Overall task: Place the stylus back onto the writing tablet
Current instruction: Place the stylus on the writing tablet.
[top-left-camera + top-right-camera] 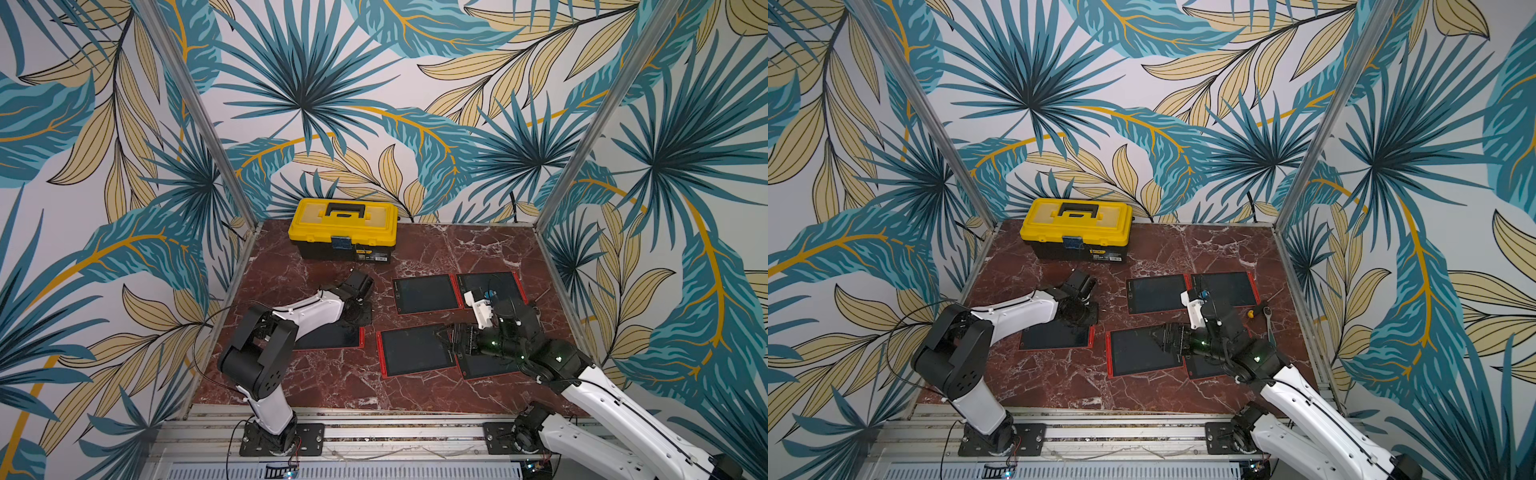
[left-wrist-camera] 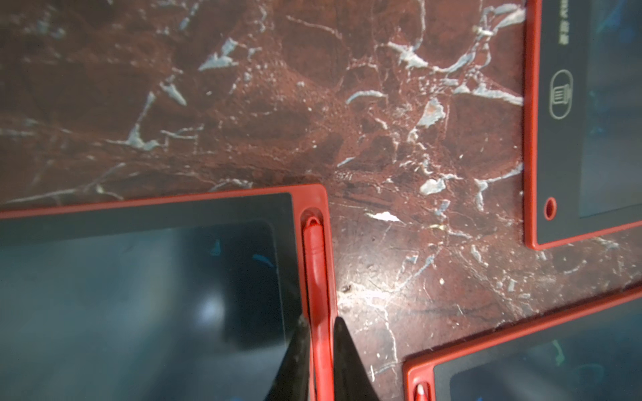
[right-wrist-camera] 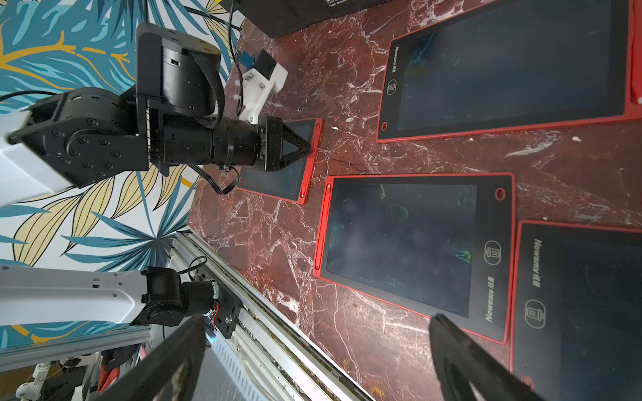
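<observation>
Stylus (image 2: 314, 264) being seated in the edge groove (image 2: 312, 215) of a writing tablet (image 2: 104, 295). Marble table (image 1: 332, 386) carries a yellow toolbox (image 1: 343, 228) near twelve o'clock and five red-framed tablets laid flat across its middle. The tablet being served lies toward nine o'clock.

Left arm (image 1: 307, 309) rises from its base at seven o'clock and folds at the elbow. Its wrist pitches steeply down over that tablet's three-o'clock edge, so the fingers meet the groove from above.

Right arm (image 1: 582, 374) reaches in low from five o'clock, its end pointing toward nine o'clock. The right gripper (image 3: 318, 319) is spread wide and holds nothing above the tablets near five o'clock. It is judged to be parked clear of the work.

The left gripper (image 2: 320, 323) is narrowed onto the red stylus, one finger (image 2: 347, 361) on each side of the shaft. Gripping along the shaft keeps pen and groove aligned.

The stylus lies lengthwise in the groove, parallel to the frame, its tip close to the rounded end of the slot. Whether it is pressed fully home cannot be told. The task is judged nearly done, with release and withdrawal left.
</observation>
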Motion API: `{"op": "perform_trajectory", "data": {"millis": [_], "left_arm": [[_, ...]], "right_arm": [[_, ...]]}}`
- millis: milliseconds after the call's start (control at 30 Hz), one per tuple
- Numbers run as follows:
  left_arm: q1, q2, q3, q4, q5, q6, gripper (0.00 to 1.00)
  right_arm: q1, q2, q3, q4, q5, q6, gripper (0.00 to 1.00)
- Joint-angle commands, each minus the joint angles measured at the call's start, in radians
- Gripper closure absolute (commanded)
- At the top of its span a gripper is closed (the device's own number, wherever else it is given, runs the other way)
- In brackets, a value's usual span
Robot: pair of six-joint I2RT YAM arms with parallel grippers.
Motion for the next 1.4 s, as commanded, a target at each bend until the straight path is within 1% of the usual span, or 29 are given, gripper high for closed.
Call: {"op": "perform_trajectory", "data": {"millis": [0,233,433,500,533,933,1367], "left_arm": [[-0.003,-0.042,0.002,-0.022,0.022,0.016,0.86],[-0.003,-0.049,0.026,-0.059,0.037,0.024,0.88],[-0.003,-0.042,0.038,-0.094,0.035,0.019,0.94],[-0.004,-0.032,0.040,-0.096,0.038,0.018,0.99],[-0.003,-0.025,0.043,-0.097,0.039,0.018,1.00],[-0.004,0.049,0.083,-0.098,0.046,0.027,1.00],[-0.008,0.093,0.090,-0.098,0.029,0.024,1.00]], "right_arm": [[0.004,-0.012,-0.009,0.016,-0.006,-0.006,0.00],[0.004,-0.016,0.000,0.004,-0.013,-0.012,0.00],[0.004,-0.017,0.007,-0.001,-0.015,-0.020,0.01],[0.004,-0.016,0.007,0.001,-0.018,-0.022,0.00],[0.004,-0.015,0.008,0.001,-0.018,-0.023,0.01],[0.004,-0.001,-0.003,0.018,-0.014,-0.024,0.01],[0.004,0.002,-0.003,0.005,-0.010,-0.027,0.00]]}}
